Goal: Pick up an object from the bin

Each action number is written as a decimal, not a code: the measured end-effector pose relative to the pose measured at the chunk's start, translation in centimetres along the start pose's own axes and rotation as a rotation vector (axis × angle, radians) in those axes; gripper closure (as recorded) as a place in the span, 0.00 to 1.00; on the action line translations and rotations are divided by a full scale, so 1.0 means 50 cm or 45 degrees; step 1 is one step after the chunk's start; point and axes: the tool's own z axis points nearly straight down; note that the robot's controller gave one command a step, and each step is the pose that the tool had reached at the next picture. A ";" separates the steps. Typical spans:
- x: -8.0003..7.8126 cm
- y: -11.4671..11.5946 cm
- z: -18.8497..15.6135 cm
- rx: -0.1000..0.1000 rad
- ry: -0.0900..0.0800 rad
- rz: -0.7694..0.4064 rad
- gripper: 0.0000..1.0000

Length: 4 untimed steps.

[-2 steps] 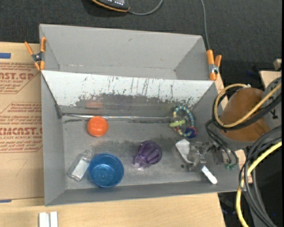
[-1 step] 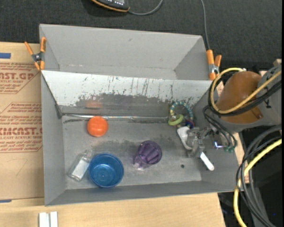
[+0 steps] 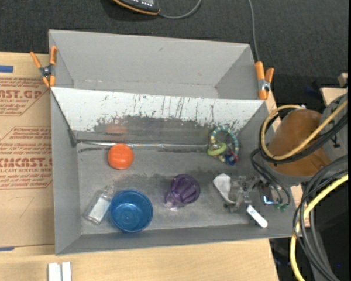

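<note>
Gripper (image 3: 241, 195) sits low at about four o'clock in the grey bin (image 3: 152, 57), one of its own white fingers at its ten o'clock; how wide it stands, and whether it grips anything, I cannot tell. A purple lump (image 3: 183, 190) lies farther off at its nine o'clock, apart from it.

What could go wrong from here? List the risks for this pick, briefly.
1. The pincer sits low by the bin's right wall; it may scrape that wall as it moves.
2. The thing it reaches for may get nudged aside rather than grasped.
3. The purple crumpled thing is close by, so a sideways move might drag it along.
</note>
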 end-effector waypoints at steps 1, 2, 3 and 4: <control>0.000 0.000 0.000 -0.001 0.001 -0.003 1.00; -0.031 0.042 -0.017 -0.001 0.000 -0.455 1.00; -0.004 0.019 -0.005 -0.002 0.000 -0.019 1.00; -0.024 0.048 -0.001 0.000 -0.003 -0.378 1.00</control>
